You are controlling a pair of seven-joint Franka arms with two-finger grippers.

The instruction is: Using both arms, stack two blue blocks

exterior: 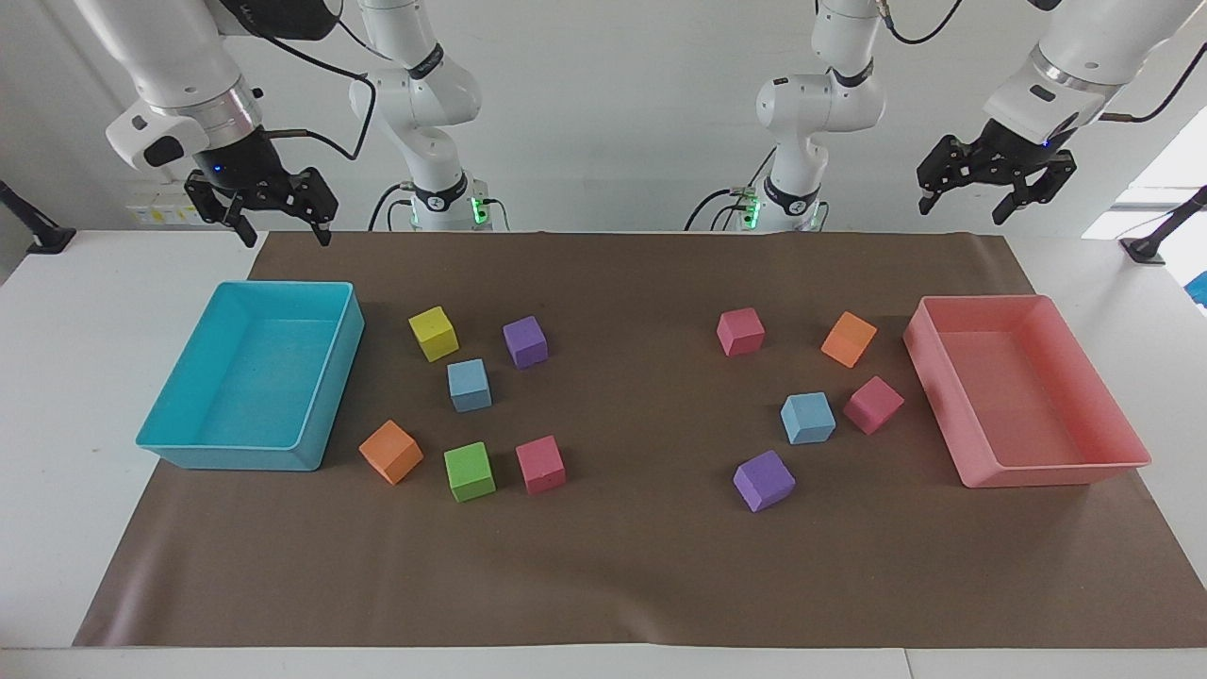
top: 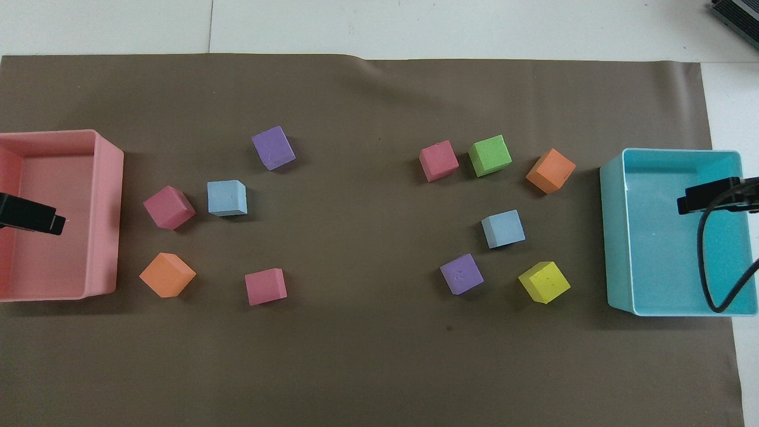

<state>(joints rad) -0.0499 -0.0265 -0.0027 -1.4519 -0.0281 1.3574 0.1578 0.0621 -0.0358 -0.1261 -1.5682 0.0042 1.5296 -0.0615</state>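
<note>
One blue block [exterior: 469, 385] [top: 503, 229] sits on the brown mat among coloured cubes, toward the right arm's end. The other blue block [exterior: 808, 418] [top: 227, 198] rests toward the left arm's end, beside a pink cube [exterior: 873, 405]. The two blocks lie far apart, each flat on the mat. My left gripper [exterior: 990, 196] [top: 32, 216] hangs open, high over the pink tray [exterior: 1122, 457] [top: 104, 237], holding nothing. My right gripper [exterior: 283, 222] [top: 711, 198] hangs open and empty, high over the cyan tray [exterior: 325, 415] [top: 614, 237].
Around the first blue block lie a yellow cube [exterior: 434, 333], a purple cube [exterior: 525, 341], an orange cube [exterior: 390, 451], a green cube [exterior: 470, 471] and a pink cube [exterior: 540, 464]. Near the other lie a purple cube [exterior: 764, 480], an orange cube [exterior: 849, 339] and a pink cube [exterior: 740, 331].
</note>
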